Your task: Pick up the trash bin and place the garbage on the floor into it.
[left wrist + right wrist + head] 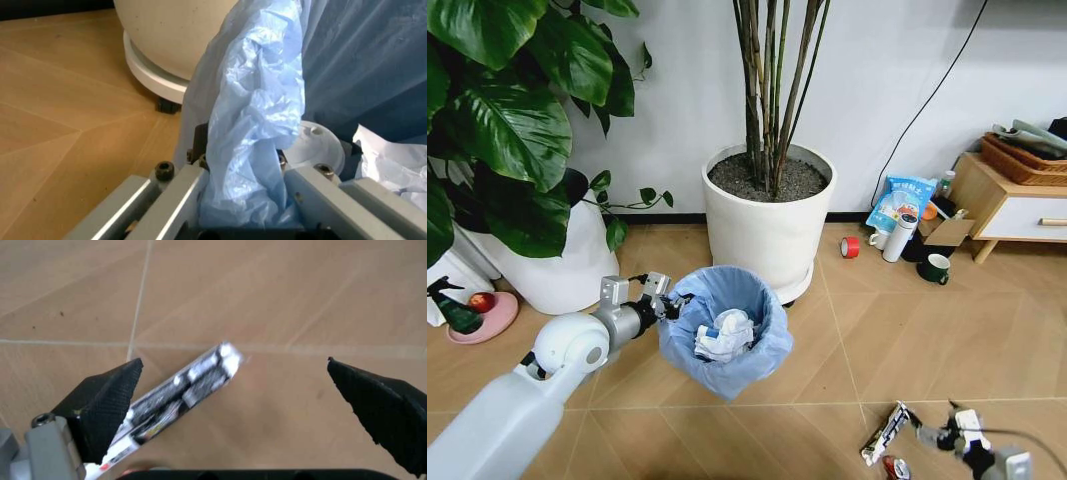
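- Trash bin (pixel 725 328) hangs tilted above the floor (pixel 827 360), held out in front of the big white plant pot (pixel 767 215); its body is wrapped by the light blue bag (pixel 257 115), so its walls stay hidden.
- Crumpled white paper (pixel 727 335) lies inside the bin; what sits beneath it cannot be made out.
- Left gripper (pixel 670 298) is clamped on the bin's rim at the side nearest the arm; the left wrist view shows its fingers (pixel 180 197) closed tight on bag and rim, their tips buried in the plastic.
- Right gripper (pixel 932 430) sits low at the frame's bottom right edge, its arm cut off, well apart from the bin.
- Its jaws stand wide apart and grip nothing; the right wrist view shows both dark pads (pixel 107 400) spread.
- Long silvery wrapper (pixel 177 400) lies flat on the floor between those pads, close beside 1 of them; touching or not, I cannot tell.
- Small red drink can lies just beside it, partly cut by the frame edge.
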Available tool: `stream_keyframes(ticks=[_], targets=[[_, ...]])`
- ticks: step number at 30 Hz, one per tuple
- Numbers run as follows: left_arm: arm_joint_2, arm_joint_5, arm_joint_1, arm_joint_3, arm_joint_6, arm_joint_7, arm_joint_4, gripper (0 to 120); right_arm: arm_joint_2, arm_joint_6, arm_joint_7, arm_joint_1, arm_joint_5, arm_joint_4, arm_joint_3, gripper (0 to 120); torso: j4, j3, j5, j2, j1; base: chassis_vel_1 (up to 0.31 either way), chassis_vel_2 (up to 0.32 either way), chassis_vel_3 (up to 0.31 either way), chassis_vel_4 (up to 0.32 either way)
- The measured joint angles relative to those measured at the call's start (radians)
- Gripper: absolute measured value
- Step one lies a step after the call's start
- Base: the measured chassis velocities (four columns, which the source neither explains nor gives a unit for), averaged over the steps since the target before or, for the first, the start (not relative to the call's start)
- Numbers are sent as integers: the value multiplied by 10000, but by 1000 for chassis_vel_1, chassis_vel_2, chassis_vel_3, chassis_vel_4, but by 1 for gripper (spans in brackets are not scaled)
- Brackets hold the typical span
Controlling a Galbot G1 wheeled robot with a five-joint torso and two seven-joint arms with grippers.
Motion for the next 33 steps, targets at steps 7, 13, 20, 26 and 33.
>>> stream_keyframes(ticks=[7,13,20,26,33], targets=[[45,-27,45,77,24,-127,-113,1,570,-77,255,511,366,-752,-416,100,1,0,0,0,0,0,0,0,0],[117,-49,67,77,48,-184,-150,1,623,-397,545,1092,1182,-1146,-657,100,3,0,-1,0,0,0,0,0,0],[136,-69,108,63,61,-247,-185,1,547,-668,776,1736,1557,-1499,-1003,100,2,1,-1,0,0,0,0,0,0],[147,-81,99,51,62,-253,-190,1,623,-918,1050,2199,1647,-1708,-1265,100,1,1,-1,0,1,0,0,0,0],[148,-109,96,21,67,-259,-197,1,746,-1399,1474,2451,1881,-1796,-1435,95,1,1,-1,0,0,0,0,0,0]])
